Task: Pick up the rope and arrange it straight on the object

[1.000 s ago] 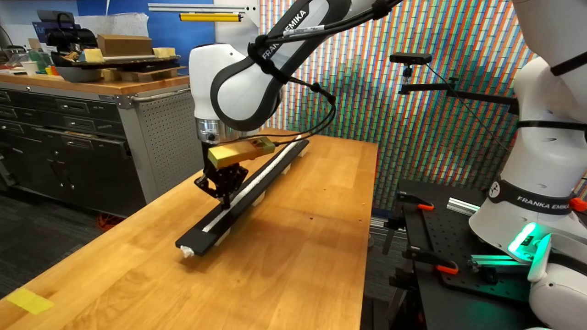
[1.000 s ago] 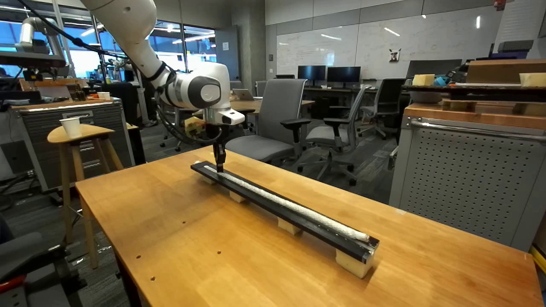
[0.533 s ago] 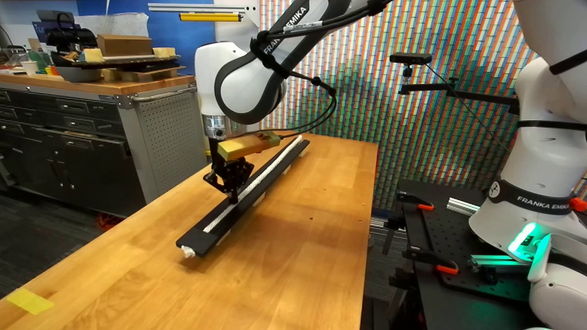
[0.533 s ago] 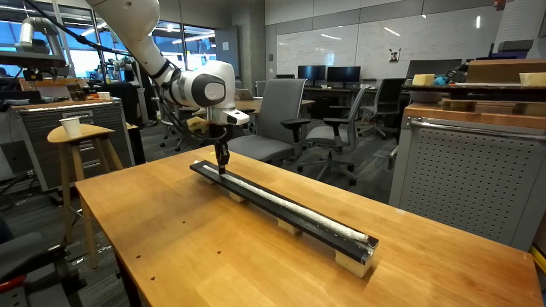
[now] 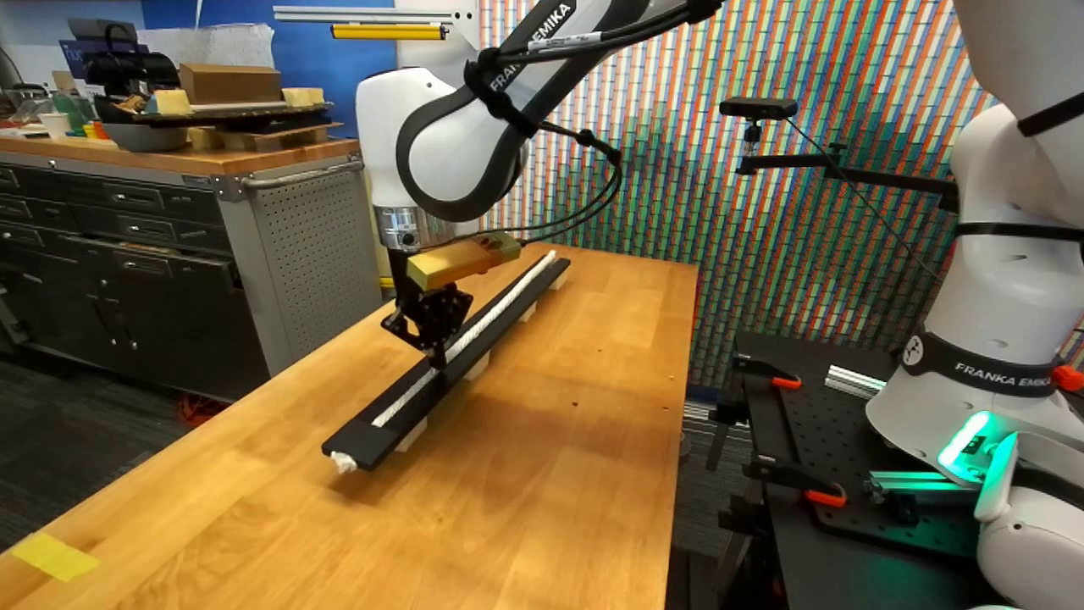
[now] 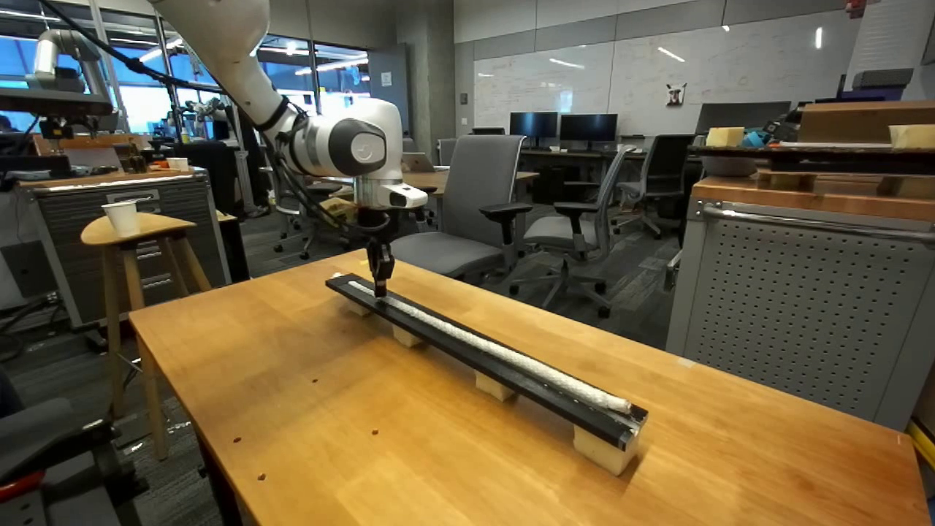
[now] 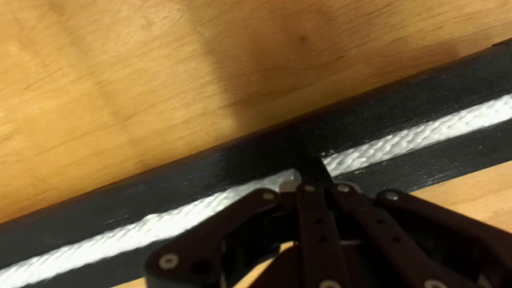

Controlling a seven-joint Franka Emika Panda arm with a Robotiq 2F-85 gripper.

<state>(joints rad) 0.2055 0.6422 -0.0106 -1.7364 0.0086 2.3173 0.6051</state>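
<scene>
The white braided rope (image 5: 508, 298) (image 6: 511, 355) runs straight along the top of the object, a long black bar (image 5: 364, 442) (image 6: 548, 394). Towards one end of the bar my gripper (image 5: 437, 366) (image 6: 380, 294) points straight down, its tips at the rope. In the wrist view the jaws of the gripper (image 7: 314, 168) are together, with no rope seen between them. They cover a short stretch of the rope (image 7: 400, 141); whether they press on it or hover just above I cannot tell. A white tuft (image 5: 343, 463) sticks out at the bar's near end.
Several pale blocks (image 6: 606, 449) hold the bar up off the wooden table (image 6: 329, 453). A yellow tape strip (image 5: 55, 555) marks the table's corner. Past the table edge stand a grey chair (image 6: 482, 197) and a perforated metal cabinet (image 6: 796, 307).
My shut gripper has slid a short way along the bar, away from the tufted end, and risen very slightly. The rope stays straight; the bar has shifted barely, if at all.
</scene>
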